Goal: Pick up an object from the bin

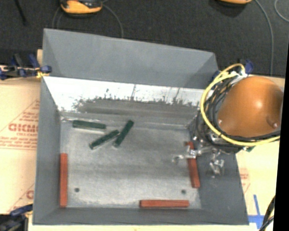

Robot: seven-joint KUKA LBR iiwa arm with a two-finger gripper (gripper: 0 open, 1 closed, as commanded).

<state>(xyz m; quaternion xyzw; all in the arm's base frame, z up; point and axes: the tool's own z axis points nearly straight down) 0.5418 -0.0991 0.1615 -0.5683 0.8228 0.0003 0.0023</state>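
View from above of a grey metal bin (49, 144) with a few small bars scattered on its floor. The robot arm enters from the right, its wrist under a rounded orange cover (248, 106) looped with yellow cables (212, 93). Below the cover, the gripper (201, 160) sits low at the right side of the bin, and its two metal fingers (186, 157) appear spread apart, open and holding nothing.

Right under it lies a short reddish-brown bar (194, 174), pointing roughly up and down the view beside the right wall. Its upper end is at the gripper, though whether that end sits between the fingers is hard to tell.

A second reddish-brown bar (164, 205) lies flat along the near edge, and a third (63, 180) runs along the left wall. Three dark green sticks (104, 139) lie loosely together at the upper left, well apart from the gripper.

The step in hand looks like a grasp of the bar on the right. To do it well, the fingers should straddle the bar's narrow width, centred on it rather than at its tip, and reach the floor before closing — the wall alongside leaves little room.
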